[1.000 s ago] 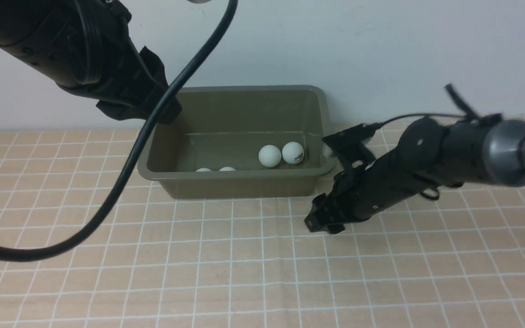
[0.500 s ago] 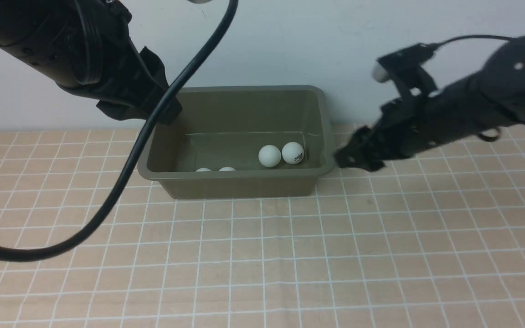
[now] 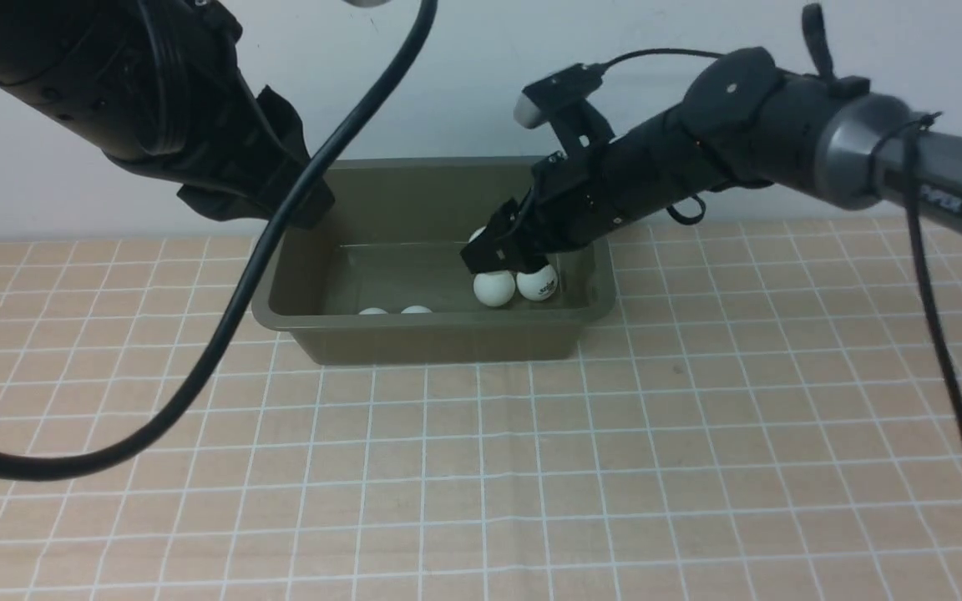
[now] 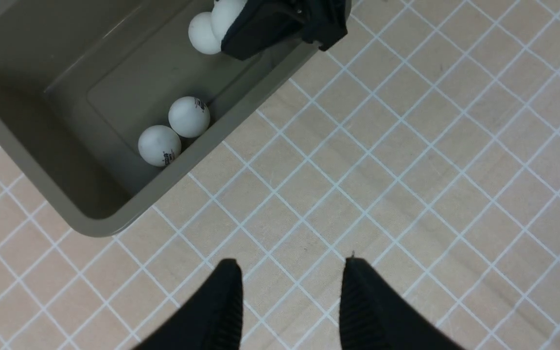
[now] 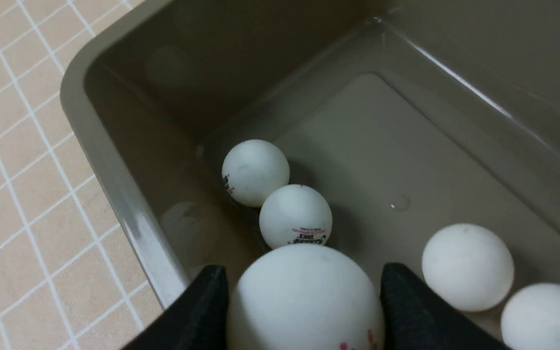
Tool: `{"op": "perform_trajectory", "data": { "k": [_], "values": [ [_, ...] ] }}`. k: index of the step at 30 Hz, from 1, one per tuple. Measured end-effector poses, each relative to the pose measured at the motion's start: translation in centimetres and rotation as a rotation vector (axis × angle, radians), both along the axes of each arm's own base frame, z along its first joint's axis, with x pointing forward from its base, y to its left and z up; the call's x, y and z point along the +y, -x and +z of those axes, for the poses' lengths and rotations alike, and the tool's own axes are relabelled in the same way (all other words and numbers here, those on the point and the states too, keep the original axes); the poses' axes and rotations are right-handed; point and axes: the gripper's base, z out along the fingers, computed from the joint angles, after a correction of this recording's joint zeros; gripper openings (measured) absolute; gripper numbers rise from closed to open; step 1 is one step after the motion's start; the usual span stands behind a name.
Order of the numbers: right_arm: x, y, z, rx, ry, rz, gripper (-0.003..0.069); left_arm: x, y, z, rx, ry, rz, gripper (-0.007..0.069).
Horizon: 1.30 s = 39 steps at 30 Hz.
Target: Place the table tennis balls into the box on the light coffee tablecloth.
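Note:
The olive-green box [image 3: 431, 340] stands at the back of the light coffee tablecloth [image 3: 531, 467]. Several white table tennis balls lie in it: two at its right end [image 3: 494, 289] [image 3: 537, 281] and two against the near wall [image 3: 373, 311] [image 3: 416, 310]. My right gripper [image 3: 493, 250] hangs over the box's right part, shut on another ball [image 5: 304, 296] between its black fingers [image 5: 202, 306]. My left gripper [image 4: 290, 262] is open over bare cloth just in front of the box [image 4: 114, 223], with nothing between its fingers.
A thick black cable [image 3: 222, 334] loops down from my left arm [image 3: 155, 100] across the left side of the cloth. A pale wall [image 3: 464, 83] rises right behind the box.
My right arm has lifted from low on the cloth beside the box's right end and swung left over the box, with the ball in its grip. The left arm has not moved.

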Motion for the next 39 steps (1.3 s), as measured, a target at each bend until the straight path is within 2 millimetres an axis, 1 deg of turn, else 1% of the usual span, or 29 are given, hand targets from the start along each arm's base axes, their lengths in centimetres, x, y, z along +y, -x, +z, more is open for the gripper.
{"op": "perform_trajectory", "data": {
  "k": [1,2,3,4,6,8,9,11,12,13,14,15,17,18,20,21,23,24,25,26,27,28,32,34,36,37,39],
  "values": [
    [0.0,0.0,0.0,0.000,0.000,0.001,0.0364,0.0,0.0,0.0,0.000,0.000,0.000,0.0224],
    [0.0,-0.1,-0.1,0.001,0.000,-0.002,0.0384,0.0,0.0,0.0,0.000,0.000,0.000,0.0224],
    [0.0,-0.2,0.0,-0.003,-0.002,-0.009,0.0421,0.0,0.0,0.0,0.000,0.000,0.000,0.0224],
    [0.0,-0.2,0.0,-0.003,-0.003,-0.011,0.0437,0.0,0.0,0.0,0.000,0.000,0.000,0.0224],
    [0.0,-0.4,0.0,-0.019,0.003,-0.024,0.0522,0.0,0.0,0.0,0.000,0.000,0.000,0.0224],
    [-0.4,-0.4,0.4,-0.035,0.031,-0.026,0.0569,0.0,0.0,0.0,0.000,0.000,0.000,0.0224],
    [-0.6,-0.3,0.8,-0.039,0.042,-0.032,0.0577,0.0,0.0,0.0,0.000,0.000,0.000,0.0224],
    [-1.5,-0.1,2.3,-0.049,0.063,-0.051,0.0579,0.0,0.0,0.0,0.000,0.000,0.000,0.0224],
    [-2.3,0.1,3.4,-0.061,0.076,-0.066,0.0576,0.0,0.0,0.0,0.000,0.000,0.000,0.0224],
    [-2.6,0.1,3.9,-0.070,0.083,-0.071,0.0575,0.0,0.0,0.0,0.000,0.000,0.000,0.0224],
    [-4.1,0.4,6.0,-0.096,0.096,-0.109,0.0563,0.0,0.0,0.0,0.000,0.000,0.000,0.0224],
    [-5.1,0.6,7.3,-0.120,0.104,-0.133,0.0556,0.0,0.0,0.0,0.000,0.000,0.000,0.0224],
    [-7.7,1.5,10.9,-0.181,0.120,-0.199,0.0539,0.0,0.0,0.0,0.000,0.000,0.000,0.0224],
    [-8.7,1.9,12.4,-0.205,0.123,-0.228,0.0533,0.0,0.0,0.0,0.000,0.000,0.000,0.0224],
    [-11.6,3.6,16.2,-0.264,0.129,-0.315,0.0519,0.0,0.0,0.0,0.000,0.000,0.000,0.0224],
    [-12.7,4.5,17.7,-0.284,0.133,-0.353,0.0514,0.0,0.0,0.0,0.000,0.000,0.000,0.0224],
    [-14.5,6.3,20.2,-0.310,0.147,-0.417,0.0508,0.0,0.0,0.0,0.000,0.000,0.000,0.0224],
    [-14.8,6.7,20.7,-0.316,0.149,-0.433,0.0507,0.0,0.0,0.0,-0.001,0.000,0.000,0.0224],
    [-15.4,7.5,21.5,-0.324,0.156,-0.461,0.0506,0.0,0.0,0.0,-0.002,0.001,0.000,0.0224],
    [-16.4,9.1,23.0,-0.333,0.167,-0.515,0.0505,0.0,-0.1,0.0,-0.007,0.003,0.002,0.0224],
    [-16.7,9.8,23.7,-0.334,0.174,-0.537,0.0505,0.0,-0.1,0.0,-0.008,0.004,0.002,0.0224],
    [-17.2,11.2,24.7,-0.343,0.184,-0.578,0.0505,0.0,-0.1,0.1,-0.011,0.005,0.002,0.0224],
    [-18.3,14.5,27.0,-0.365,0.204,-0.658,0.0504,0.0,-0.1,0.1,-0.016,0.008,0.003,0.0224],
    [-18.9,16.9,28.4,-0.381,0.210,-0.684,0.0502,-0.1,-0.2,0.1,-0.023,0.011,0.005,0.0224],
    [-19.1,18.3,29.1,-0.388,0.209,-0.691,0.0498,-0.1,-0.2,0.2,-0.027,0.013,0.006,0.0224],
    [-19.4,20.3,29.7,-0.391,0.209,-0.694,0.0490,-0.1,-0.2,0.2,-0.031,0.014,0.006,0.0224],
    [-19.7,22.8,29.7,-0.381,0.213,-0.692,0.0480,-0.1,-0.3,0.2,-0.036,0.017,0.008,0.0224]
  ]
}}
